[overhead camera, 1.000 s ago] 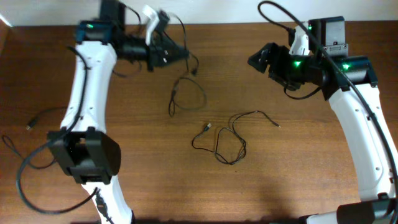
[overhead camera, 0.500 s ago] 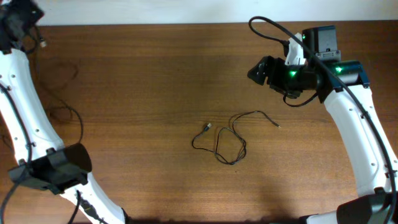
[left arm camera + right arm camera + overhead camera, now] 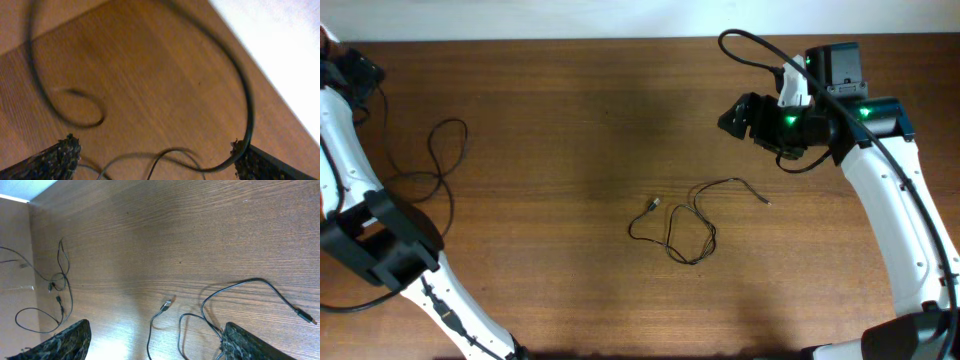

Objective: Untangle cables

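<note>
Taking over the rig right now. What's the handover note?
Left gripper: jaws open, gripping nothing; a strand runs past one finger.
Right gripper: jaws open, empty.
Left cable: loose loops at far left.
Middle cable: lies in the centre, well apart from the other.
Done: the two cables are separated.
Left: the middle cable crosses over itself and probably needs spreading out.

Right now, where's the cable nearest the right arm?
Overhead, that cable lies loose at the table's middle, below and left of the right claw, far from the other cable by the left edge.
</note>
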Robot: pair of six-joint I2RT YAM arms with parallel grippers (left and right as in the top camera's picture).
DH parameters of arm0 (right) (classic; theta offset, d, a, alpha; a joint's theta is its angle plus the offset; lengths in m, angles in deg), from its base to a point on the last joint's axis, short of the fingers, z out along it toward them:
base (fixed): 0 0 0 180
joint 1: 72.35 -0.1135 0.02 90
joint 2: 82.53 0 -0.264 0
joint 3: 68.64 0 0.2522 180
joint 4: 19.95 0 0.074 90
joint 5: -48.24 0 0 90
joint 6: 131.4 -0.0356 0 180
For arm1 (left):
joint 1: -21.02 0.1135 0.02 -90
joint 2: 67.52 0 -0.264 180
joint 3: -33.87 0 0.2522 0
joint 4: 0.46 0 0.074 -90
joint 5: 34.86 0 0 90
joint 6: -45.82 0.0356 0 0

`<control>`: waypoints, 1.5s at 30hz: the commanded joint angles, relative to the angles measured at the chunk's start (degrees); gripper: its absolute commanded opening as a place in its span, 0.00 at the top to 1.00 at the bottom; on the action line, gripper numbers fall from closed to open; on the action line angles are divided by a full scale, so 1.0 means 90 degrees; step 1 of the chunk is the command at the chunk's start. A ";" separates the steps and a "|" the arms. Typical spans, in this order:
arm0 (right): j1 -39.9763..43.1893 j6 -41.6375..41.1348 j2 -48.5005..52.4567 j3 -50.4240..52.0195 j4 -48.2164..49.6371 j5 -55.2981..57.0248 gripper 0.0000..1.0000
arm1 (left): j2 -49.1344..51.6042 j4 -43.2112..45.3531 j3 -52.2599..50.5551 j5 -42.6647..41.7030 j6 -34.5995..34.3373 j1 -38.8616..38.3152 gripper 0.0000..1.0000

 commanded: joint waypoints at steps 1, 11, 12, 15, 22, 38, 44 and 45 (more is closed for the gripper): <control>-0.0012 0.0053 0.0024 0.0075 0.0005 0.0078 0.15 | 0.0095 -0.0306 0.0002 -0.0073 0.0012 0.0017 0.01; -0.0012 0.0318 0.0024 0.0075 -0.0185 0.0078 0.15 | -0.0920 -0.1625 0.0007 -0.1902 -0.0398 -0.0347 0.01; -0.0012 0.0318 0.0024 0.0075 -0.0211 0.0078 0.15 | -0.1248 -0.1773 0.0007 -0.2013 -0.0177 -0.0593 0.01; -0.0012 0.0340 0.0024 0.0075 -0.0257 0.0080 0.15 | -0.1778 -0.2251 0.0007 -0.1979 0.0158 -0.1518 0.01; 0.0146 0.0430 0.0024 0.0075 -0.0556 0.0563 0.12 | -0.1824 -0.3524 -0.0049 -0.2599 0.1921 -0.3492 0.01; 0.1042 0.0697 0.0024 0.0075 -0.0814 0.0573 0.11 | -0.1736 -0.0508 -0.4877 -0.2475 0.4641 -0.6926 0.00; 0.1042 0.0835 0.0024 0.0075 -0.0831 0.0573 0.11 | -0.1727 0.1163 -0.5620 -0.2936 0.4940 -0.6985 0.10; 0.1042 0.0835 0.0024 0.0075 -0.0833 0.0573 0.11 | -0.1673 0.1353 -0.5651 -0.2973 0.4962 -0.7048 0.12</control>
